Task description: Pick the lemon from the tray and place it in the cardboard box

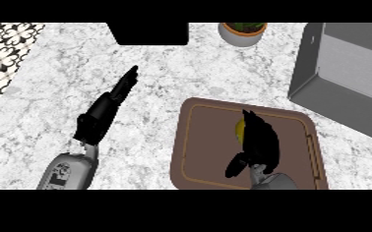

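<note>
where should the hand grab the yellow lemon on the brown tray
Probably across the rounded middle of the yellow lemon, coming from above: it lies low on the flat brown tray, and the right hand already hangs over it, hiding most of it.

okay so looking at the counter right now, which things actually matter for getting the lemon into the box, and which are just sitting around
Part of the job: lemon, brown tray, grey box, right hand over the lemon.

Just lying about: potted plant, black object at the counter's far edge, left hand resting open.
</note>
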